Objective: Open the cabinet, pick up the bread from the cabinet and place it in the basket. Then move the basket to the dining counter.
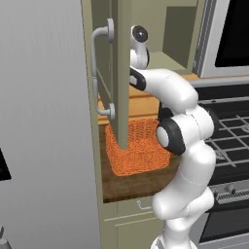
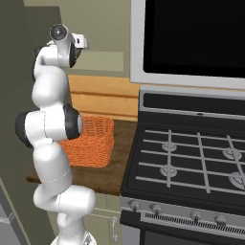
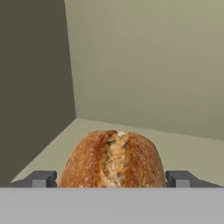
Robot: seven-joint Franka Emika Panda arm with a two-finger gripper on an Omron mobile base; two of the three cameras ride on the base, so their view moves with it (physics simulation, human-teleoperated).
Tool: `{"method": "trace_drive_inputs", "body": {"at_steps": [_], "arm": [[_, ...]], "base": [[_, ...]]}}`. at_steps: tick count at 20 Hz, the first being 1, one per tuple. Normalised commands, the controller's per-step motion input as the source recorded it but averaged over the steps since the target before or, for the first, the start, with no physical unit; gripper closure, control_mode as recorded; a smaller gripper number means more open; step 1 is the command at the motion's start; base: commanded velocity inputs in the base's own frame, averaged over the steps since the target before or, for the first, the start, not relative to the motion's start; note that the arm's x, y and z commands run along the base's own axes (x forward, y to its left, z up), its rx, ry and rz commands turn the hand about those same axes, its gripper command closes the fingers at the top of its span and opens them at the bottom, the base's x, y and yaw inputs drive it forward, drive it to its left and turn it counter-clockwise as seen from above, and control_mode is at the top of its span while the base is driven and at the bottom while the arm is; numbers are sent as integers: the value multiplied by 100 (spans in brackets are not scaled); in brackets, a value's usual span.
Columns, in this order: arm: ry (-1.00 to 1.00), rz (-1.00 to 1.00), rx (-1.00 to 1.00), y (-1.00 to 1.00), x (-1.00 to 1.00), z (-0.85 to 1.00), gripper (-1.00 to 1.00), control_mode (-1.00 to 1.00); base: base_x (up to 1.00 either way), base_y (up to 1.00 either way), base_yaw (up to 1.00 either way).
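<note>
Hand view shows the two dark fingers spread wide, one on each side of a round, brown crusty loaf of bread with a split top; whether they touch its crust cannot be told. The bread sits on the pale floor of the tall sage-green wall cabinet, whose door with a curved silver handle stands open. From the left base view, the white arm rises and reaches up into the cabinet. Below it, the rectangular bright-orange woven wicker basket rests on the dark wood countertop. No writing is legible.
</note>
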Motion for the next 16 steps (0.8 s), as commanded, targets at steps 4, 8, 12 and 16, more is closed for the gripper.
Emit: {"method": "trace_drive_inputs", "body": {"at_steps": [4,8,12,16], "arm": [[-2,-4,14,-47,-65,22,100,-100],[-16,-6,7,-48,-100,18,100,-100],[-12,-3,6,-50,-100,17,100,-100],[-2,-1,6,-42,-100,32,100,-100]], "base": [[0,0,0],[0,0,0],[0,0,0],[0,0,0]]}}
